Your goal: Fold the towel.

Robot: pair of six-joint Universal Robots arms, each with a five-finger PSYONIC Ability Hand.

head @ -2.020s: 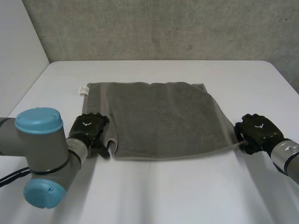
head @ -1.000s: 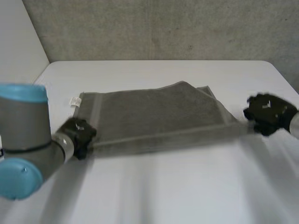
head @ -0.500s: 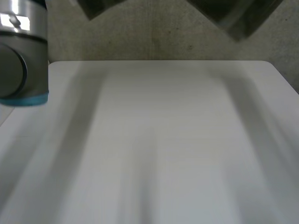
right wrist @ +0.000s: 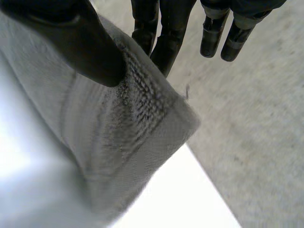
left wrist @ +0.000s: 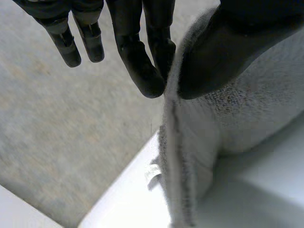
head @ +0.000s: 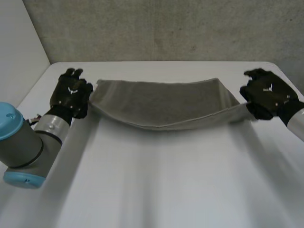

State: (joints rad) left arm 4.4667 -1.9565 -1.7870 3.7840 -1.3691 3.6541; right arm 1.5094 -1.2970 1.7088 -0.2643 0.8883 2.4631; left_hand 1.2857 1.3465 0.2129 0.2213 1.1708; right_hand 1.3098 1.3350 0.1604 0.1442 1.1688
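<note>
The towel (head: pixel 164 107) hangs as a shallow sling over the far half of the table (head: pixel 156 190), strung between the two hands. Its ends are raised and its middle sags low towards the tabletop (whether the belly actually rests there cannot be told from the head view). It lies roughly parallel to the table's far edge, its left end towards the far-left corner and its right end towards the far-right corner.

The left hand (head: pixel 71 95) holds the towel's left corner. In its wrist view the thumb (left wrist: pixel 237 42) presses the hemmed edge against two straight fingers (left wrist: pixel 142 61), and the other fingers stand clear. A small label (left wrist: pixel 153 173) hangs from the cloth below the pinch.

The right hand (head: pixel 267 95) does the same at the right corner, with its thumb (right wrist: pixel 80 38) on one face of the cloth and its fingers (right wrist: pixel 164 38) behind it.

Gripping both corners of one edge, with the hands wide apart, keeps that edge spread. That probably lets it be carried over and laid onto the opposite edge without bunching. The slack in the middle suggests the hands could stand a little farther apart for a flat fold.

The arms reach in from the table's near corners, and a grey wall (head: pixel 156 28) stands beyond the far edge.
</note>
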